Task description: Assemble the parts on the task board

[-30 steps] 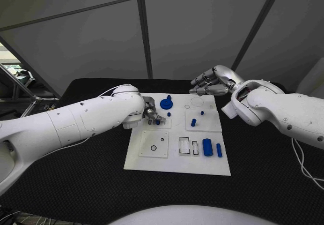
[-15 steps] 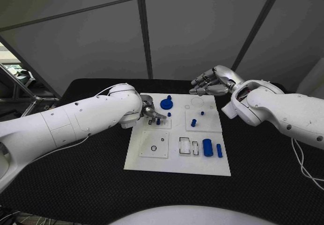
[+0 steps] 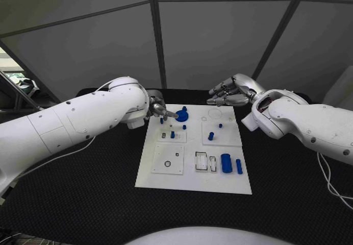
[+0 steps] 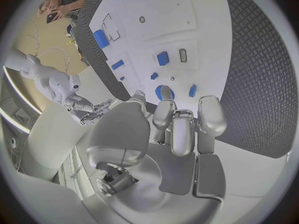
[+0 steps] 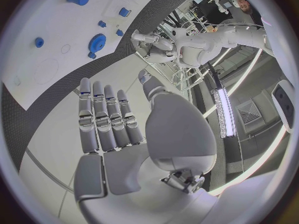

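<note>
The white task board [image 3: 193, 176] lies in the middle of the black table. On it are a round blue disc [image 3: 181, 116], several small blue pegs such as one peg [image 3: 172, 135] and another [image 3: 210, 136], and a thick blue cylinder [image 3: 226, 162] beside a thin one [image 3: 239, 166]. My left hand [image 3: 157, 109] hovers at the board's far left edge, fingertips close to the disc, holding nothing. In the left wrist view the left hand [image 4: 181, 127] shows empty fingers above the disc [image 4: 163, 92]. My right hand [image 3: 231, 92] floats beyond the board's far edge, and in the right wrist view it [image 5: 109, 122] has straight, empty fingers.
Small square plates with cut-outs sit on the board, one with a ring hole [image 3: 168, 162] and one with rectangular slots [image 3: 201, 159]. Black table [image 3: 88, 184] surrounds the board on both sides. Grey partition walls stand behind the table.
My left hand has drawn back from the small peg on the board's left plate toward the far edge, beside the disc. The peg stays standing there. The right hand barely moved.
</note>
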